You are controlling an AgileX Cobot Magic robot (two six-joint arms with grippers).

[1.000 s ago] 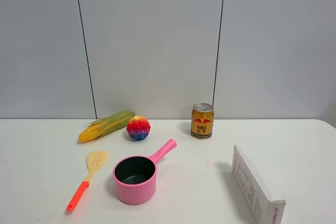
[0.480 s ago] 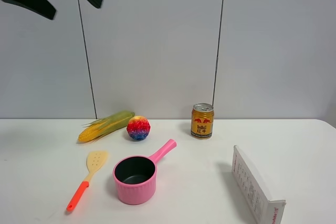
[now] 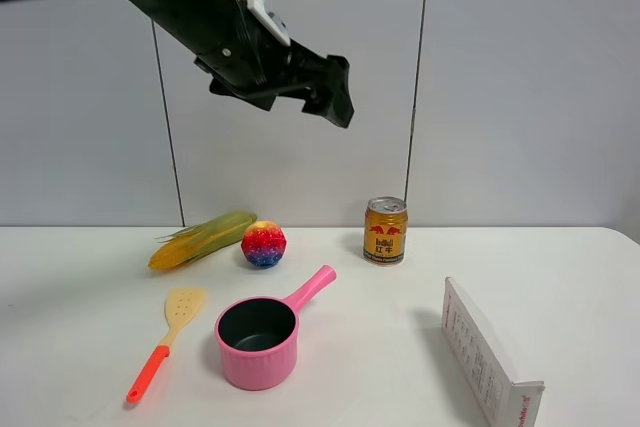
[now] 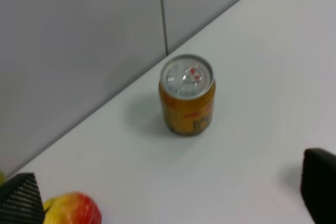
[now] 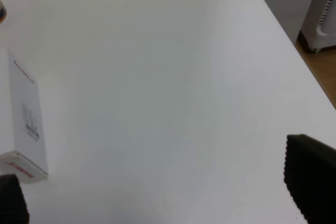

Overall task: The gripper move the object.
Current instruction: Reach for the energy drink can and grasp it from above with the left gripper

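The jaws of your left gripper [image 3: 333, 97] stand wide apart and hold nothing. In the left wrist view the two black fingertips [image 4: 320, 182] show at opposite edges, with the multicoloured ball showing just beside the left one. This gripper hangs high in the air, well above the table [image 3: 570, 277], and its camera looks down on the gold drink can [image 4: 187, 94]. I judge that the arm is lining itself up for an approach.

The can stands upright at the back of the table, near the wall and apart from all other things. The multicoloured ball [image 3: 264, 244] is its nearest neighbour at the back, and the pink saucepan [image 3: 258, 342] sits more to the front, with its handle turned roughly toward the can. This free space around the can should let the open jaws come down on both sides of it.

Your right gripper [image 5: 160, 187] is also wide open and empty, above the table near the white box [image 5: 23, 119]. It is probably kept there out of the way.
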